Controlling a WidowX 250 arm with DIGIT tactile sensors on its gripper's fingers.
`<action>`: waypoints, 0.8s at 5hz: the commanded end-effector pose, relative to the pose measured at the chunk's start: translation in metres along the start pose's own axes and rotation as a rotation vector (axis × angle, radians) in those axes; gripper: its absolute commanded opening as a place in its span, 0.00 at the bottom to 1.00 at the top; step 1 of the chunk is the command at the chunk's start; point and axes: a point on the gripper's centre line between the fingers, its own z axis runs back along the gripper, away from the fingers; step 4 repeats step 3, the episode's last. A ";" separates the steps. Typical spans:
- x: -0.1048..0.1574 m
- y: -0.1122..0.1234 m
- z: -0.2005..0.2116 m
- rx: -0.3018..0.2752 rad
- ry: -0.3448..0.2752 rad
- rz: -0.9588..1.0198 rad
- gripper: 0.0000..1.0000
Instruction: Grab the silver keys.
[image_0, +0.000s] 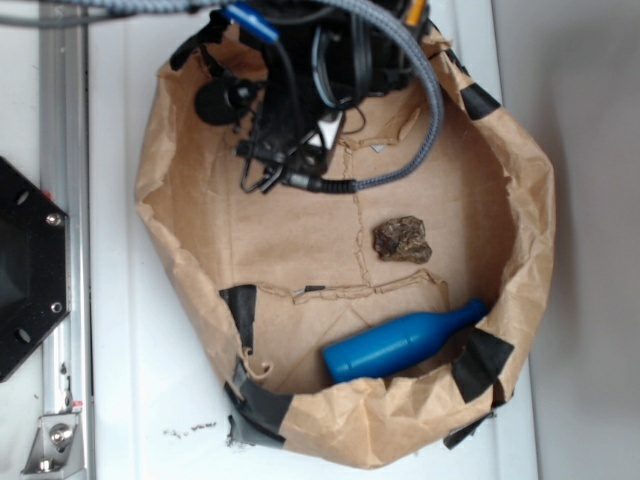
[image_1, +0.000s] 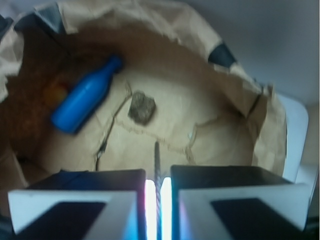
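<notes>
In the wrist view my gripper (image_1: 158, 172) is shut, its two fingers nearly touching. A thin grey metal strip (image_1: 157, 157) is pinched between them and sticks out forward, edge-on; it looks like part of the silver keys. The rest of the bunch is hidden behind the fingers. In the exterior view the gripper (image_0: 315, 140) hangs over the back of the paper-lined basin, with a pale silver piece (image_0: 329, 131) showing under it, raised off the paper floor.
A brown lumpy rock (image_0: 402, 240) (image_1: 142, 107) lies mid-floor. A blue plastic bottle (image_0: 400, 343) (image_1: 82, 97) lies on its side by the front wall. Crumpled brown paper walls (image_0: 530, 230) (image_1: 240, 75) with black tape ring the space. A metal rail (image_0: 62, 200) runs on the left.
</notes>
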 end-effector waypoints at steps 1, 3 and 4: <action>0.007 -0.036 -0.043 0.030 -0.030 -0.026 0.00; 0.014 -0.043 -0.056 0.046 -0.034 0.001 0.00; 0.014 -0.043 -0.056 0.046 -0.034 0.001 0.00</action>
